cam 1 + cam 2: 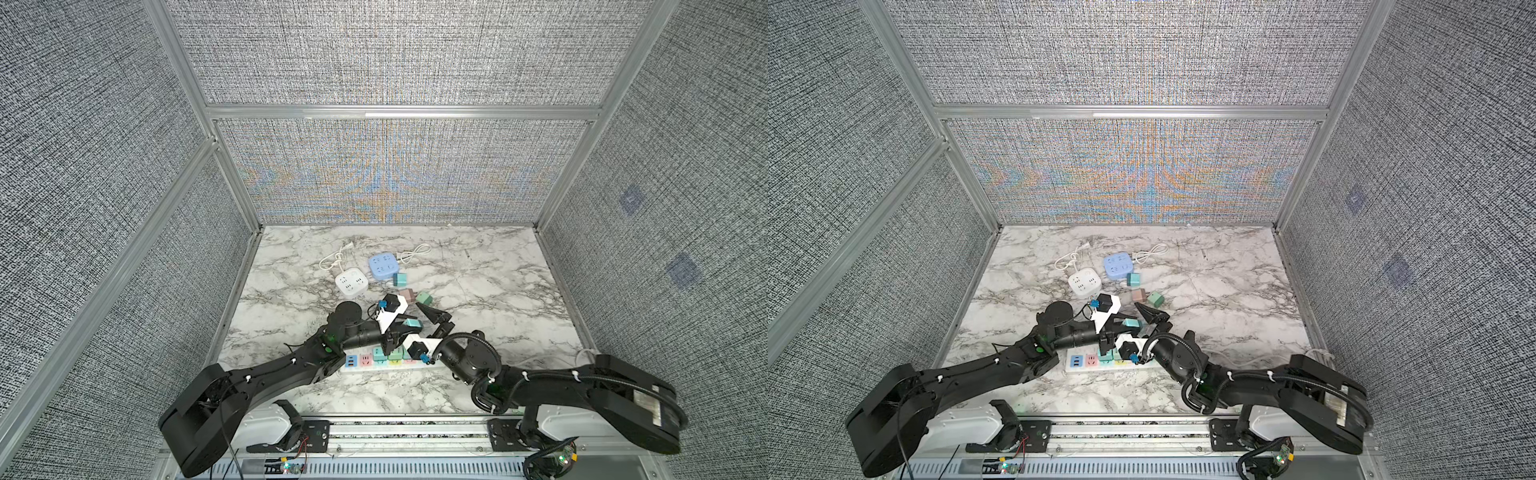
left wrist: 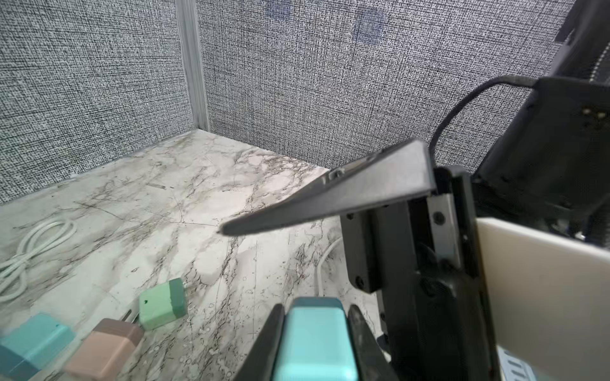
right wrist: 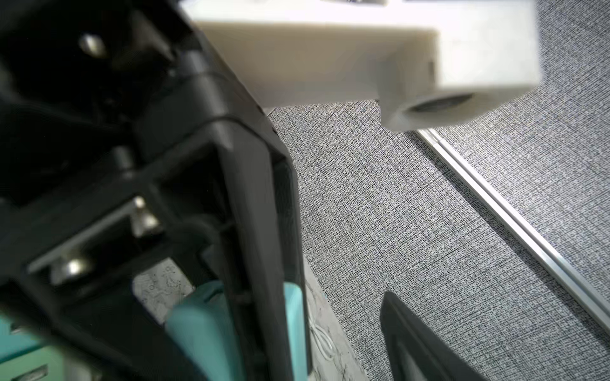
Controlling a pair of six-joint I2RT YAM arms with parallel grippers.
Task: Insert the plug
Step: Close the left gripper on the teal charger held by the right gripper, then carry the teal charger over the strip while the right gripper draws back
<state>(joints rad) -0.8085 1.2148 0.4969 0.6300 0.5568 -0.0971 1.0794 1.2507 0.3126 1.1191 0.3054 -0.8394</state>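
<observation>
- Left gripper [image 2: 315, 310] – its two dark fingers [image 2: 264, 346] press on the sides of a turquoise plug [image 2: 313, 343], pinching it (the prongs are hidden in its wrist view).
- Right gripper [image 1: 430, 321] has its jaws spread with nothing between them; one right finger [image 2: 330, 198] juts out close beside the held plug.
- In both top views the turquoise plug [image 1: 412, 323] [image 1: 1130, 323] is between the two grippers, just behind the power strip [image 1: 365, 361] and not in a socket.
- Two greenish plugs [image 1: 395, 354] sit in the strip.
- Farther back on the marble tabletop [image 1: 498, 291] lie a teal plug [image 1: 400, 279], a pink plug [image 1: 407, 296] and a green plug [image 1: 424, 298] – near a white cube socket [image 1: 351, 282] and a blue cube socket [image 1: 383, 266].
</observation>
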